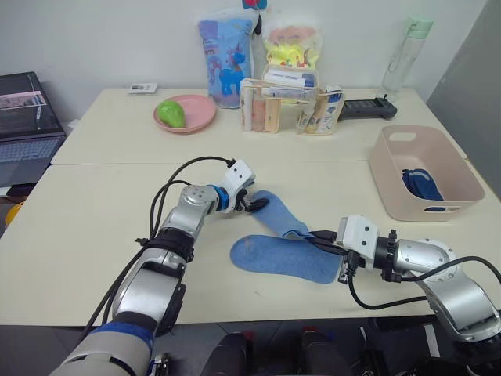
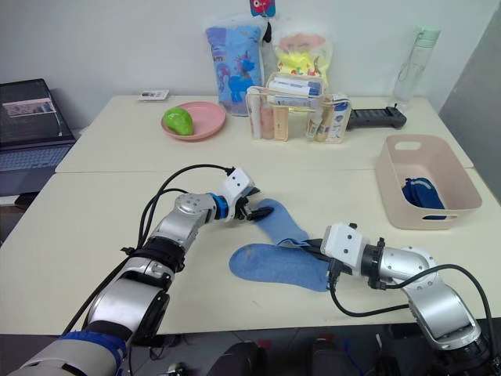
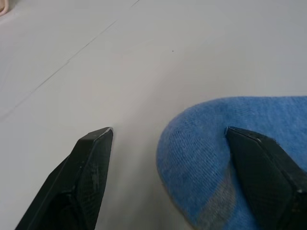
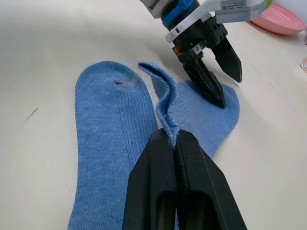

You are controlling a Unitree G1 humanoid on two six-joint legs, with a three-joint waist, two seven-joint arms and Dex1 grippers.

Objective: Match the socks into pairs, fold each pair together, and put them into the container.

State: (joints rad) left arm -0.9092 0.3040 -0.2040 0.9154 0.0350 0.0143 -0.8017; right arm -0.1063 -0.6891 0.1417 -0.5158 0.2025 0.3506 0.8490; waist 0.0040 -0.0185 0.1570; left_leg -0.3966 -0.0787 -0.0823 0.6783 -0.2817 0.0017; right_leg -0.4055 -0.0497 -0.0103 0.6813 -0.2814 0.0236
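Your right claw [image 4: 171, 139] pinches the cuff edge of a light blue knit sock [image 1: 275, 212]. Your left claw [image 1: 252, 205] is spread, one finger [image 3: 261, 163] pressing that sock's toe.

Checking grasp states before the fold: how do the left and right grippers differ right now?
Left gripper is open, one finger resting on the toe of the far light blue sock; right gripper is shut, pinching that sock's cuff edge up off the table. Both work the same sock, from opposite ends.
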